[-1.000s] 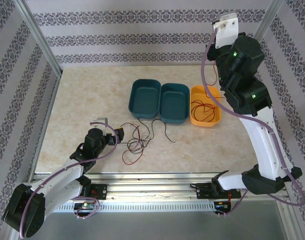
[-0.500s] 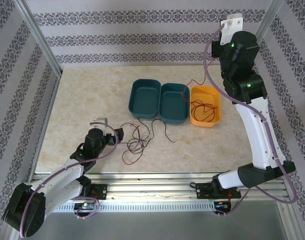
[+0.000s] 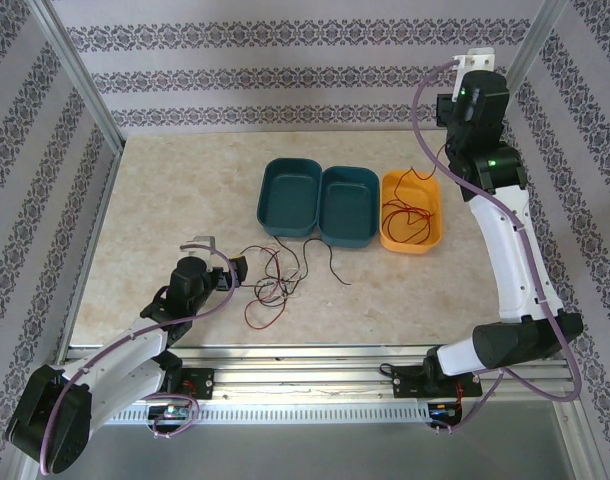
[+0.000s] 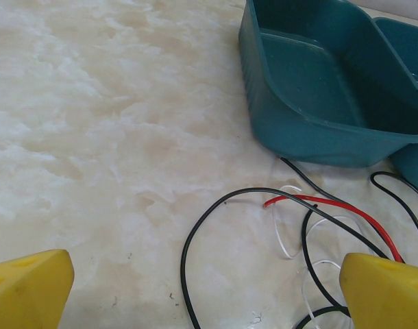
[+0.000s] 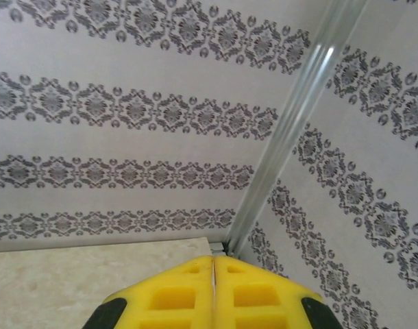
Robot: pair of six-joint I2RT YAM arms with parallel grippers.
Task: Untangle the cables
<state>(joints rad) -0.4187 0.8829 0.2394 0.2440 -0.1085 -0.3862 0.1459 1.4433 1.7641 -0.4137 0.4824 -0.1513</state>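
A loose tangle of thin red, black and white cables (image 3: 275,283) lies on the marble table in front of the teal bins. My left gripper (image 3: 225,256) rests low just left of it, open. In the left wrist view its yellow fingertips (image 4: 31,282) stand wide apart around a black cable loop (image 4: 195,226), with a red cable (image 4: 332,203) and a white cable (image 4: 284,236) to the right. Another red cable (image 3: 405,215) lies coiled in the orange bin (image 3: 437,232). My right gripper (image 5: 214,259) is shut with a strand of that cable leading up to it, raised high toward the back right corner.
Two teal bins (image 3: 275,170) (image 3: 373,182) stand side by side left of the orange bin at mid table. Patterned walls and aluminium posts (image 5: 291,130) enclose the table. The right arm (image 3: 505,240) arches over the right side.
The right arm has lowered and swung back toward the far right corner, away from the orange bin. The red strand draped over the bin edges half a second ago now rises from the orange bin to the right gripper. The left arm stayed still.
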